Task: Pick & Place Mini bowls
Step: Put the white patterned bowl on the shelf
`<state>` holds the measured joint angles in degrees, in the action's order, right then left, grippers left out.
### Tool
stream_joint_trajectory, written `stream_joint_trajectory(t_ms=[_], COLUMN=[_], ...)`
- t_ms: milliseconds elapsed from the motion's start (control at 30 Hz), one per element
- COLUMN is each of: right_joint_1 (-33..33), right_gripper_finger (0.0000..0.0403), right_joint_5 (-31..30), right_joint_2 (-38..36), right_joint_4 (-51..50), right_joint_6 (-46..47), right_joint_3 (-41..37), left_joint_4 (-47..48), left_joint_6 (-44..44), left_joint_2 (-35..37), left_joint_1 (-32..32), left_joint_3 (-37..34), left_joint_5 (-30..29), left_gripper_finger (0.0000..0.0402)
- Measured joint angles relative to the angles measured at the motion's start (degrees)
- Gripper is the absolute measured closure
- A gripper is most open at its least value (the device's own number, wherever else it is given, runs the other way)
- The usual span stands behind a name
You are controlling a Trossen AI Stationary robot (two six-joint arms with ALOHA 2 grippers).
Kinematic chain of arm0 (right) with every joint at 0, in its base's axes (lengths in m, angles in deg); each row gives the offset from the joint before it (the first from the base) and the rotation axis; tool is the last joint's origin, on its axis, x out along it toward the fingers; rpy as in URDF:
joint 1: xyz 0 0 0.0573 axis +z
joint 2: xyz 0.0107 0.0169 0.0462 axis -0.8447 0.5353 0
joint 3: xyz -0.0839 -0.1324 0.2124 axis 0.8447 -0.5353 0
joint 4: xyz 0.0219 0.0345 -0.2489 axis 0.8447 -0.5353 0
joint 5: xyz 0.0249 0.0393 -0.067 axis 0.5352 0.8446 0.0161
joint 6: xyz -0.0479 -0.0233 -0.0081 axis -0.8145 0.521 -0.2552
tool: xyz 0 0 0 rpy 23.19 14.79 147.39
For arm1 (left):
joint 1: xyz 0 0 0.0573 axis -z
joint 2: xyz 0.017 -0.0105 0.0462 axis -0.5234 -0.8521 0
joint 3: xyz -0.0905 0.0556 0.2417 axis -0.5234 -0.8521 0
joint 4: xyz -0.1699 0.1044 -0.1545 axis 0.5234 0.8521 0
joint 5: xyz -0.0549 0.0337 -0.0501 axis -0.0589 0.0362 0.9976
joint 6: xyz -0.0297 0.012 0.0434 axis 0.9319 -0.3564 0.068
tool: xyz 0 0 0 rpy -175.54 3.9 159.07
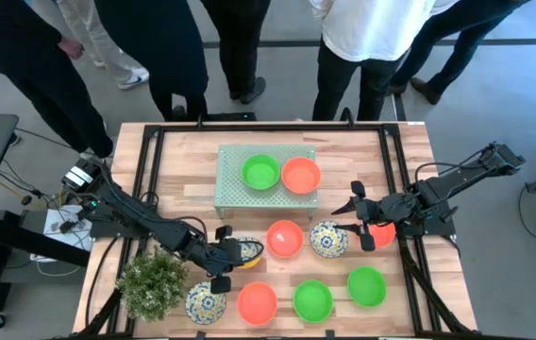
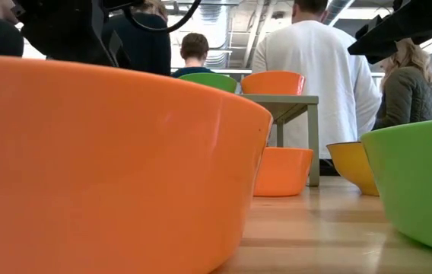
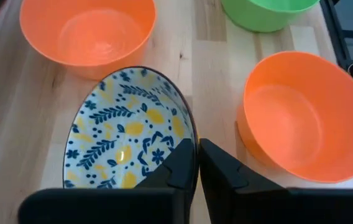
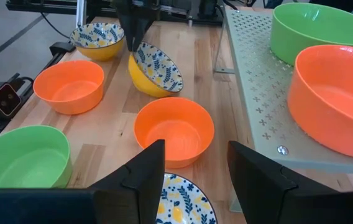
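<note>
Wooden table point(image 1: 178, 175) bears mini bowls point(image 1: 285, 238); people point(image 1: 362, 42) stand behind.

Light is bright and even, coming from ceiling lamps seen in the low view. Shadows on the wooden table point(image 1: 183, 161) are soft and short. In the low view the nearest orange bowl point(image 2: 102, 160) is very close and out of focus, and so is the green bowl point(image 2: 421, 183). Small glare shows inside the floral bowl point(image 3: 130, 134)
</note>
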<state>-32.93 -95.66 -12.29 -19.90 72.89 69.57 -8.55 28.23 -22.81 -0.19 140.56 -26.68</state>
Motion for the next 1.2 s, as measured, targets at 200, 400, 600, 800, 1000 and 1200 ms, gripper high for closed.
stream_joint_trajectory(t_ms=[200, 400, 600, 800, 1000, 1200], right_joint_1=[0.0, 0.0, 0.0, 0.0, 0.0, 0.0], right_gripper_finger=[0.0234, 0.0234, 0.0234, 0.0234, 0.0234, 0.0234], right_joint_5=[0.0, 0.0, 0.0, 0.0, 0.0, 0.0], right_joint_2=[0.0, 0.0, 0.0, 0.0, 0.0, 0.0], right_joint_4=[0.0, 0.0, 0.0, 0.0, -0.1, -0.1], right_joint_6=[0.0, 0.0, 0.0, 0.0, 0.0, 0.0], right_joint_3=[0.0, 0.0, 0.0, 0.0, 0.0, 0.0], left_joint_4=[0.1, -0.4, -0.2, 0.1, 3.7, 22.7], left_joint_6=[0.0, 1.8, 0.5, -0.2, -7.4, -8.0], left_joint_2=[0.0, -2.0, -3.8, -2.3, 0.9, 5.5], left_joint_1=[-0.4, -1.2, -1.6, -1.5, -0.5, 0.5], left_joint_3=[0.0, 0.0, 0.0, 1.5, 9.3, 17.7], left_joint_5=[-0.2, 1.0, 2.4, 1.3, 0.4, -8.6], left_gripper_finger=[0.0350, 0.0336, 0.0369, 0.0386, 0.0388, 0.0385])
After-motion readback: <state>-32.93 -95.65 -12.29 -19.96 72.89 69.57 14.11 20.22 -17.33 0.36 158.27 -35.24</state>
